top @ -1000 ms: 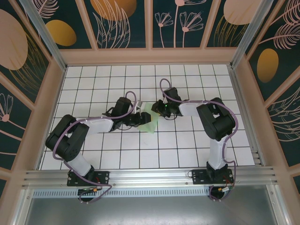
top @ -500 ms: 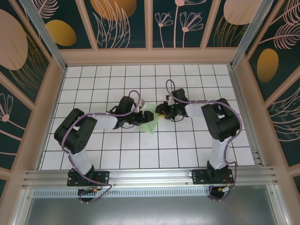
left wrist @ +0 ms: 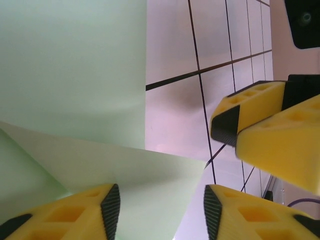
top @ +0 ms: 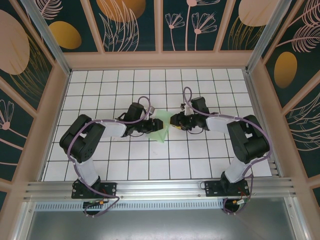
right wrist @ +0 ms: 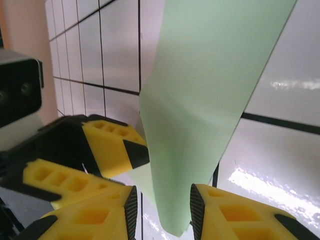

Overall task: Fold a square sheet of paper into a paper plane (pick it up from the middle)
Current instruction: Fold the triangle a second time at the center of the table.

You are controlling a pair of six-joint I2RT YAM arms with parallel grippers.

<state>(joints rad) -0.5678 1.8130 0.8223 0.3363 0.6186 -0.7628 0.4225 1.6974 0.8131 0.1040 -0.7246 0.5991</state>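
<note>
Left arm (top: 82, 145): reaches from its base at the near edge toward the centre of the white tiled table (top: 200, 160). Left gripper (top: 151, 126): low over the left part of the sheet of paper (top: 161, 131). In the left wrist view its jaws stand apart. One layer of the pale mint-green paper runs under the left finger (left wrist: 65, 212) and ends in the gap. The right finger (left wrist: 250, 215) is clear of the paper.

Sheet of paper: partly folded, with overlapping layers and a pointed corner. It lies at the centre of the table.

Right gripper (top: 173, 121): at the upper right corner of the paper, facing the left gripper, with the fingertips of the two tools close together. In the right wrist view a narrowing strip of the paper runs down into the narrow gap between its pads (right wrist: 131, 210). It cannot be told whether the pads press on the strip.

Right arm (top: 245, 145): reaches in from its base on the right.
</note>
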